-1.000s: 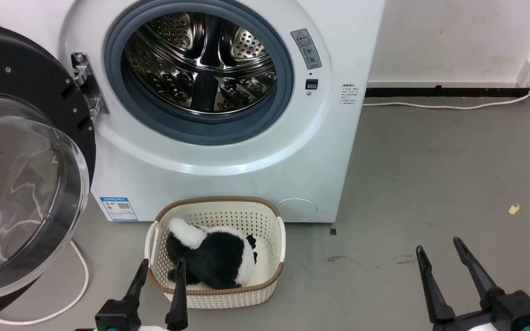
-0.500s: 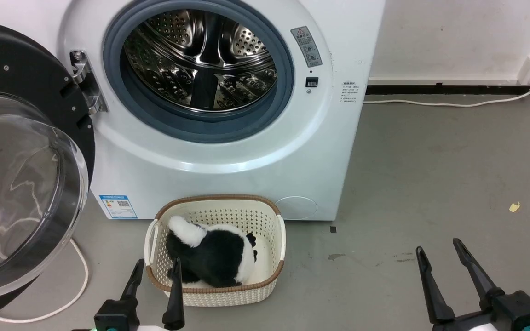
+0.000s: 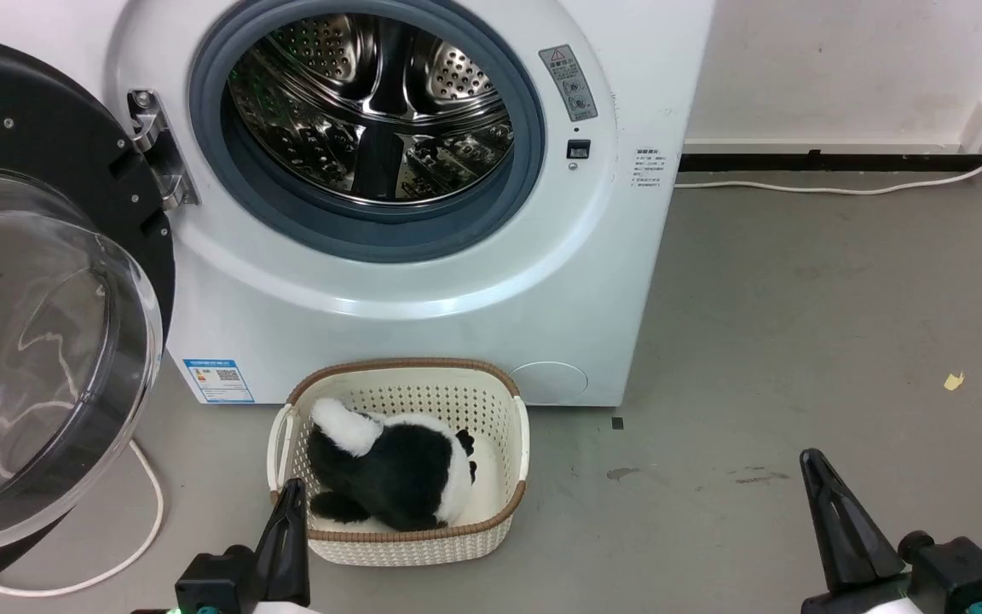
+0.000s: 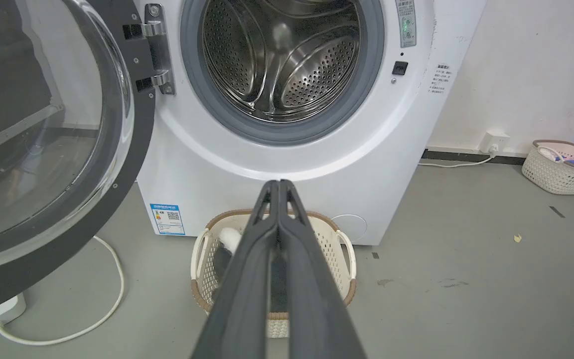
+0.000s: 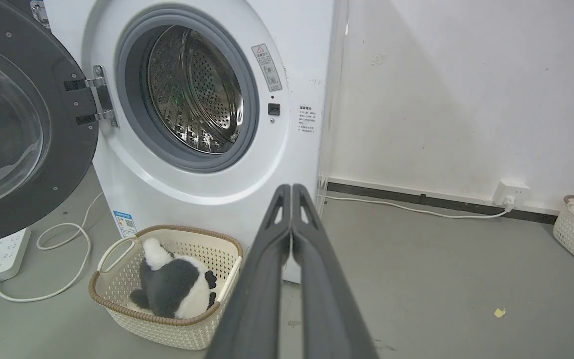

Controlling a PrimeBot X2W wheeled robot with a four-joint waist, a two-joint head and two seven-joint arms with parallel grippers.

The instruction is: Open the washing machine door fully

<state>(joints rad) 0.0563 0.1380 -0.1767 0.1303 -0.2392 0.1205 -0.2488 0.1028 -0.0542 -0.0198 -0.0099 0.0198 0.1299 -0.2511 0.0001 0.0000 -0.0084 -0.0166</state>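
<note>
The washing machine (image 3: 423,290) is a big white front-loader with its steel drum (image 3: 372,111) exposed. Its door (image 3: 39,290), black-rimmed with a bulging clear glass bowl, hangs swung wide to the left on its hinge (image 3: 154,149). The door (image 4: 43,139) also shows in the left wrist view, and the door (image 5: 13,124) in the right wrist view. My left gripper (image 3: 291,499) sits low at the bottom left, shut, with nothing in it, its fingers (image 4: 279,189) pressed together. At the bottom right my right gripper (image 3: 815,465) is shut and empty too, and its fingers (image 5: 292,192) meet at the tips. Both are well apart from the door.
A cream basket (image 3: 508,409) with a black-and-white plush toy (image 3: 389,469) stands on the floor right before the machine. A white cable (image 3: 141,529) loops under the door, running to a power strip (image 5: 0,254). Another basket (image 4: 556,167) stands by the wall at the right.
Both grippers have gone from open to shut. The head camera has tilted slightly, so the whole picture sits a little higher. The door has not moved.
</note>
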